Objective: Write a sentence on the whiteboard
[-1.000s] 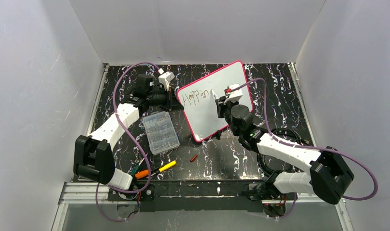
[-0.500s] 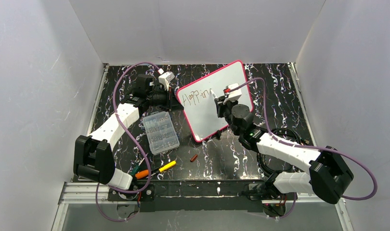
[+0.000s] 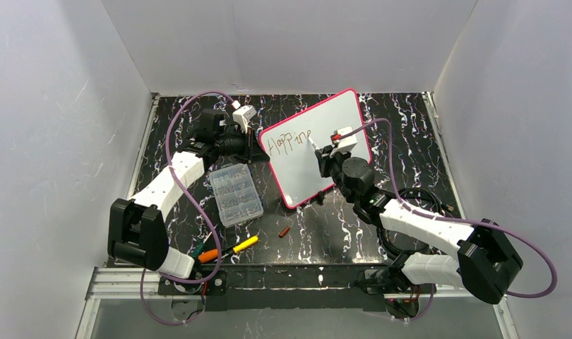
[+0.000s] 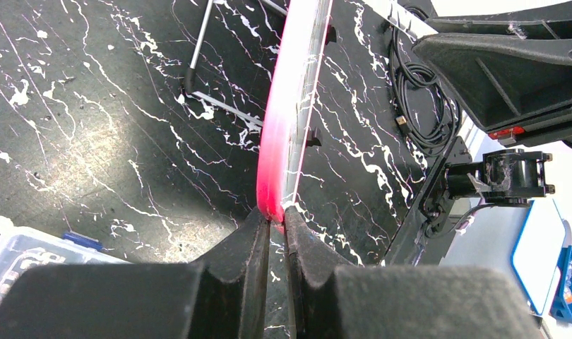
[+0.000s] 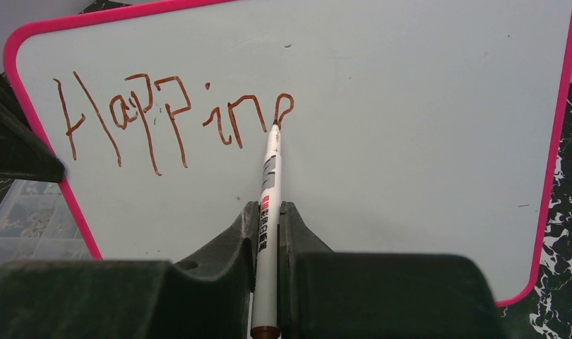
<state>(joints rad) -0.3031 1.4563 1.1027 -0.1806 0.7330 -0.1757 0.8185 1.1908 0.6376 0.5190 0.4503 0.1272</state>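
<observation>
Black marbled worktop point(image 3: 170, 141) fills the overhead view, boxed in by white walls at the back and on both sides. The whiteboard point(image 3: 301, 176) stands tilted near the far middle, turned slantwise. My left gripper point(image 3: 259, 151) is at its left edge. My right gripper point(image 3: 320, 152) is in front of its face, holding a marker point(image 3: 313, 140) against it. The sentence point(image 3: 287, 142) runs along the top of the board, small but roughly readable from up here. A clear organizer box point(image 3: 235, 194) lies just beside the board's near-left corner. A small red cap point(image 3: 284, 232) and a yellow tool point(image 3: 245, 244) lie apart, nearer my bases. Open worktop lies to the board's right.

From the left wrist, the pink rim is seen edge-on. My left gripper is clenched on it, one finger on each side. The board's face is hidden from this angle. A thin wire stand point(image 4: 198, 49) shows behind it, with a coil of cable point(image 4: 417, 106) beyond.

From the right wrist, my right gripper grasps the marker. Its tip touches the last stroke of one brownish-red row reading roughly "Happine". That last letter is an open loop and hard to name. Bare white runs rightward and below the writing to the rim. My fingers hide the board's lower edge.
</observation>
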